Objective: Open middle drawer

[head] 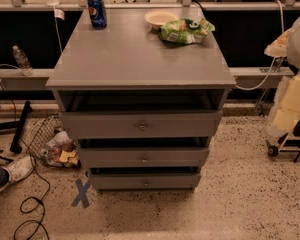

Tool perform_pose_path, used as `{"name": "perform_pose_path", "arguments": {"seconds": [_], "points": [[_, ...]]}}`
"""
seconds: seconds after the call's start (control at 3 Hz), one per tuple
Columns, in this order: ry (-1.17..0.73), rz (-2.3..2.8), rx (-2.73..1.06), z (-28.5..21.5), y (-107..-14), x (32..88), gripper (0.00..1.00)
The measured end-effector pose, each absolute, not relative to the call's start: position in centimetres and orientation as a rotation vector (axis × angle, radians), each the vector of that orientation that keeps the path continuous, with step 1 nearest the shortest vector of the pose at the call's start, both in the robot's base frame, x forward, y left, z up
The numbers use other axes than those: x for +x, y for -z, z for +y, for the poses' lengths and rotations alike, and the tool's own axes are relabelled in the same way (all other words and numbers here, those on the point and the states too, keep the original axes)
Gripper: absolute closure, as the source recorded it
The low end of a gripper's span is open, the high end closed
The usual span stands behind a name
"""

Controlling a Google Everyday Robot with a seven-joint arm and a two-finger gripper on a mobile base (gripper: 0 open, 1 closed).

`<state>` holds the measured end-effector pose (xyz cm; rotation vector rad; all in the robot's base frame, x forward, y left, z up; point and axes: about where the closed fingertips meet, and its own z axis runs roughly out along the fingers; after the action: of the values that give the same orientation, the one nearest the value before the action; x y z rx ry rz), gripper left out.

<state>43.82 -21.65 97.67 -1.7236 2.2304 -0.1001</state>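
A grey cabinet [140, 54] with three drawers stands in the middle of the camera view. The middle drawer [115, 157] is the second grey front, with a small round knob [144, 159] at its centre. The taller top drawer front [100, 125] is above it and the slim bottom front [115, 182] below. A dark gap shows above each front. My arm comes in pale and blurred at the right edge. My gripper [280, 125] hangs at its lower end, far right of the drawers and touching nothing.
On the cabinet top are a Pepsi can [97, 11], a white bowl [161, 18] and a green snack bag [186, 30]. Left on the floor are a wire basket of litter [52, 144], a shoe [12, 170], cables and a blue tape X [82, 192]. A wheeled frame [285, 149] stands at the right.
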Motion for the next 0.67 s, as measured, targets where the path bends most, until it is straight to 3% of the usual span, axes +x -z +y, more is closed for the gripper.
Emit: {"name": "perform_pose_path", "arguments": {"seconds": [0.67], "points": [[0.043,2.253,-1.742,-21.3,-94.9,42.5,0.00]]}}
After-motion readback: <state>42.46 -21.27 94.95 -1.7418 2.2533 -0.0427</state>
